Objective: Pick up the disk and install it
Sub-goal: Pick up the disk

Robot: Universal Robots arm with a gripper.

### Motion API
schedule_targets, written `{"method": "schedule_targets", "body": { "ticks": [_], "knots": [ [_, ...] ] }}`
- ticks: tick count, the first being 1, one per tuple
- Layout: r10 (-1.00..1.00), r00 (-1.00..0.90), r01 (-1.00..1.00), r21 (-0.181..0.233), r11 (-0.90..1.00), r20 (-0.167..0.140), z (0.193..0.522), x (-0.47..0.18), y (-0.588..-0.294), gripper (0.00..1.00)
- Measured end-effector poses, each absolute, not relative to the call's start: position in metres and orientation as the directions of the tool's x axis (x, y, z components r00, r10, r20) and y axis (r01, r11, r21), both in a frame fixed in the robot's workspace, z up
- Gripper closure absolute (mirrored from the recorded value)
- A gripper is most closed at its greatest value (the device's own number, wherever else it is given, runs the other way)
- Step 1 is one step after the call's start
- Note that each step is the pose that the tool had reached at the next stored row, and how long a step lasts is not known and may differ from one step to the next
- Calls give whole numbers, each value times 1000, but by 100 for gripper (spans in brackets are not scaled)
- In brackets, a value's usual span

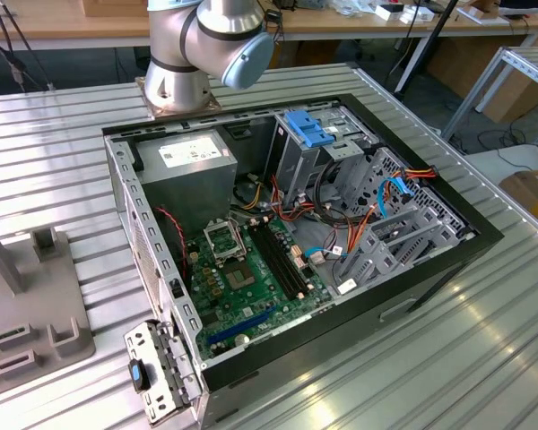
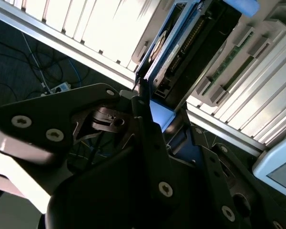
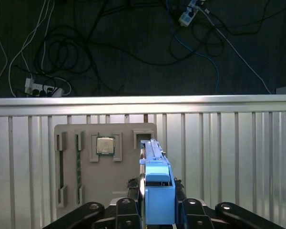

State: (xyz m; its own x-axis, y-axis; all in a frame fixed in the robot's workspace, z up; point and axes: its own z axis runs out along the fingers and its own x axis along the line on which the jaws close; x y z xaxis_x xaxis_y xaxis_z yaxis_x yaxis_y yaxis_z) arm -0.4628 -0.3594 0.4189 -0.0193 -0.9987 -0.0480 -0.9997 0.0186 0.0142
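Note:
The disk [image 3: 158, 191] is seen edge-on, a grey metal drive in a bright blue carrier rail. My gripper [image 3: 158, 212] is shut on it, with black fingers [image 3: 126, 210] on either side of the blue rail. In the second wrist view the disk [image 2: 174, 52] sticks out past the gripper [image 2: 164, 119], showing its grey face and connector pins. It hangs over the grey fixture tray [image 3: 117, 183] on the ribbed metal table. The open computer case [image 1: 296, 233] lies on the table with its upright grey drive bay [image 1: 296, 161], which has a blue latch [image 1: 309, 130] on top.
The fixture tray [image 1: 27, 322] is at the exterior view's left and holds a processor chip [image 3: 105, 145] and memory sticks [image 3: 78, 167]. The arm's base [image 1: 197, 45] stands behind the case. Cables and power strips lie on the floor beyond the table edge [image 3: 143, 100].

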Motion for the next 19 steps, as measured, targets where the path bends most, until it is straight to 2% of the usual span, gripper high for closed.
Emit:
{"method": "schedule_targets", "body": {
  "ticks": [19],
  "knots": [
    [-999, -19, -1000, 14, 19, -48, 431, -463, -359, 63]
  ]
}}
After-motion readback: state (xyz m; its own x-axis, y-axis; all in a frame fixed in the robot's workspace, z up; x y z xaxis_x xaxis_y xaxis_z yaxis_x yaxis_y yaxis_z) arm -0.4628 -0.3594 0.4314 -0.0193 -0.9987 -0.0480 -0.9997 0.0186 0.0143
